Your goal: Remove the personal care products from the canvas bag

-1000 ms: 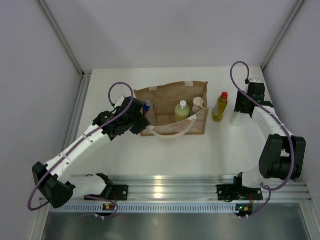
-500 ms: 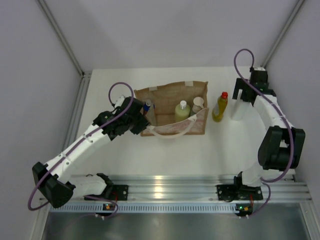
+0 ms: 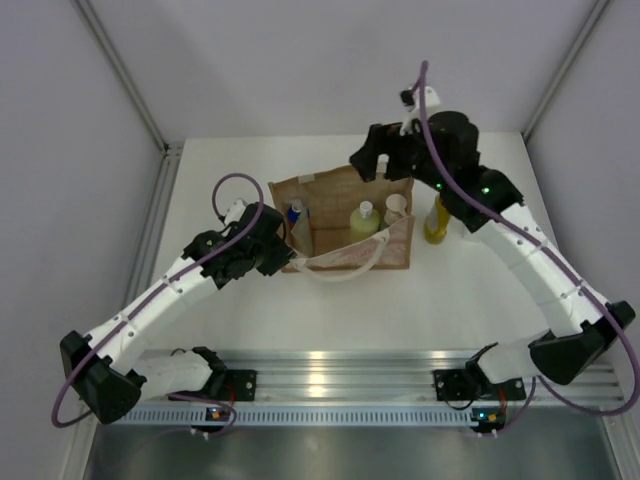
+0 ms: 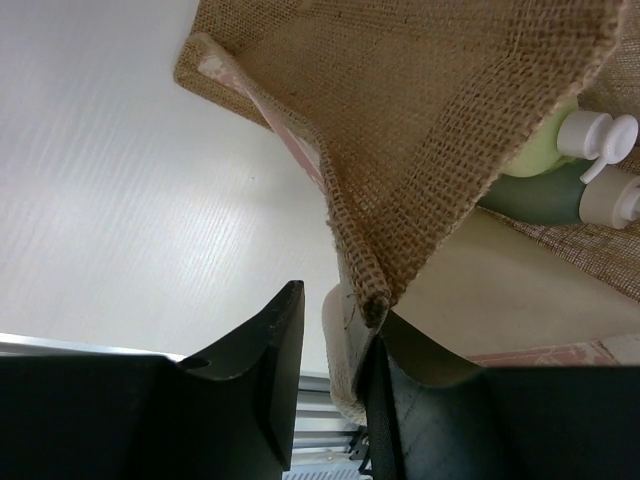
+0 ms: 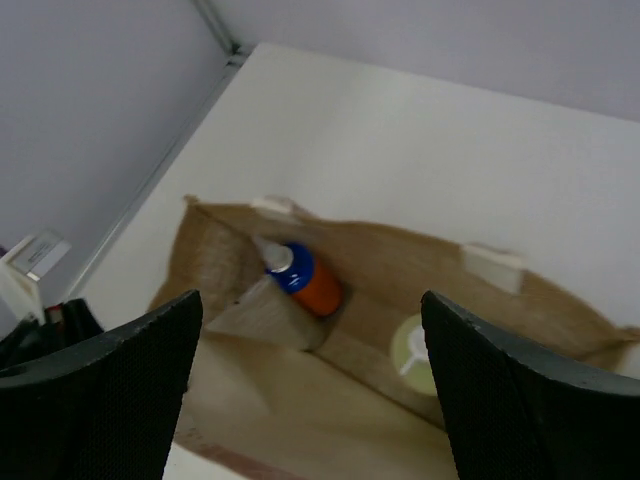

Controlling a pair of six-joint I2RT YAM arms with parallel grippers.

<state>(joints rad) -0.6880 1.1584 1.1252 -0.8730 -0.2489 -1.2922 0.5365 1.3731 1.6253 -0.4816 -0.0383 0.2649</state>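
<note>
bag: the canvas bag (image 3: pixel 335 195) sits on the desk (image 3: pixel 250 310). One corner is pinched tight in the left gripper (image 4: pixel 335 320), which is closed on the fabric.
still inside: the orange bottle with blue top (image 5: pixel 305 280), the pale green pump (image 4: pixel 545 150) and the grey-green bottle (image 4: pixel 540 195) are all in the bag.
already out: the yellow bottle with red cap (image 3: pixel 438 215) stands on the desk just outside the bag, off to the right gripper's side. Can't pick out the tall white one, since the right arm crosses that spot.
what changed: a second ago the right gripper was down by the white bottle. Now it's swung over the bag's far edge, jaws spread wide and empty. The left one hasn't budged.
meaning: my guess is the second bottle is dropped off and it's going back for the third.
views: the right wrist looks straight into the bag at the orange bottle. The left wrist shows the pinch and the two greenish bottles side by side. Only the top view has the yellow one.
</note>
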